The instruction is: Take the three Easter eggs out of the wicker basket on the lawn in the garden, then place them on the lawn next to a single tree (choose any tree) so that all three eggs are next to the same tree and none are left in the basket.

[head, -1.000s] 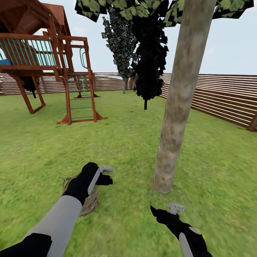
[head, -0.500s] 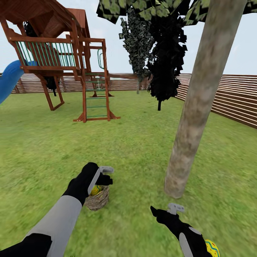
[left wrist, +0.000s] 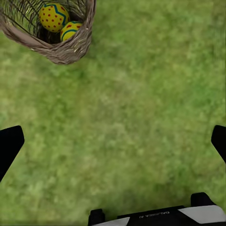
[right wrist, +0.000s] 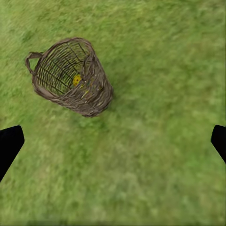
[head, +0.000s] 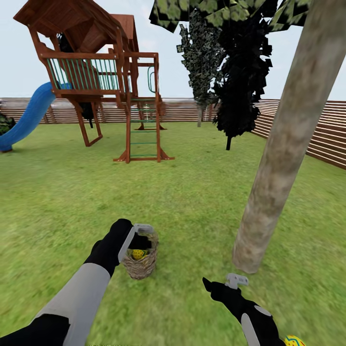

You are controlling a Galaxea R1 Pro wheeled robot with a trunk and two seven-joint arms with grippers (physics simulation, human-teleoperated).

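The wicker basket [head: 141, 263] stands upright on the lawn [head: 192, 202], just beyond my left gripper [head: 145, 235], which hangs open above its near rim. One yellow Easter egg [head: 138, 253] shows inside it. In the left wrist view the basket [left wrist: 70, 47] holds two Easter eggs [left wrist: 52, 16] [left wrist: 69, 31], and the open fingers [left wrist: 9, 146] hold nothing. My right gripper [head: 222, 282] is open and empty over grass, short of the tree [head: 274, 182]. Another egg [head: 294, 341] lies on the grass beside my right forearm. The right wrist view has the basket [right wrist: 70, 77] with a yellow egg [right wrist: 76, 80] inside.
A wooden playset [head: 96, 81] with a blue slide [head: 26, 117] stands far back left. A dark thin-trunked tree [head: 240, 77] and a grey-green columnar tree [head: 202, 57] rise behind. The slatted fence [head: 317, 129] runs along the back and right. Open grass lies all around.
The camera has swung left, so everything slid right in the picture. The basket came out from behind my left arm, and the egg at lower right slid partly out of the picture. Both arms hold their pose.
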